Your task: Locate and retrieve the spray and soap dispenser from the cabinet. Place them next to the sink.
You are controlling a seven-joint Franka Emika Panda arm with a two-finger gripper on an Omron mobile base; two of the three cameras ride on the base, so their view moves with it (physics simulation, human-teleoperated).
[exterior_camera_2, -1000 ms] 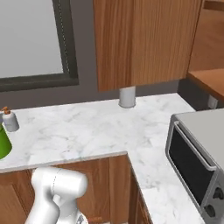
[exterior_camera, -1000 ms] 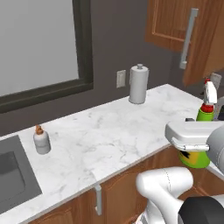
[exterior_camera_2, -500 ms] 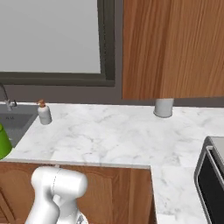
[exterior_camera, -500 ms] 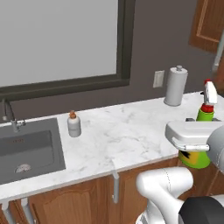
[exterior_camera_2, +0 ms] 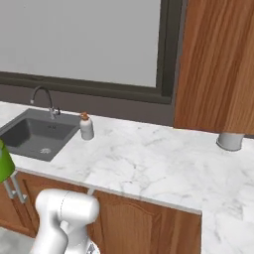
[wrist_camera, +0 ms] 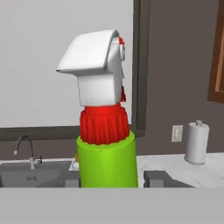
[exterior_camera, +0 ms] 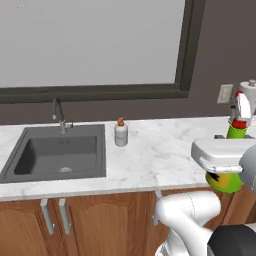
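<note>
Soap dispenser (exterior_camera: pixel 120 134) stood beside the sink (exterior_camera: pixel 55 157); your gripper (wrist_camera: pixel 109 179), closed on the spray (wrist_camera: pixel 104 131), had yet to set it down.

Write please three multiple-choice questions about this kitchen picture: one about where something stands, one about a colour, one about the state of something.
1. Where does the soap dispenser stand?
A. inside the sink basin
B. on the counter just right of the sink
C. beside the paper-towel roll

2. What colour is the collar under the nozzle of the spray?
A. red
B. blue
C. black

3. What is the state of the tool?
A. open and empty
B. shut on the spray
C. shut on the soap dispenser

Answers: 1 B, the dispenser is at the basin's right edge; 2 A, a ribbed red collar shows above the green body; 3 B, the fingertips flank the green bottle in the hand view.
</note>
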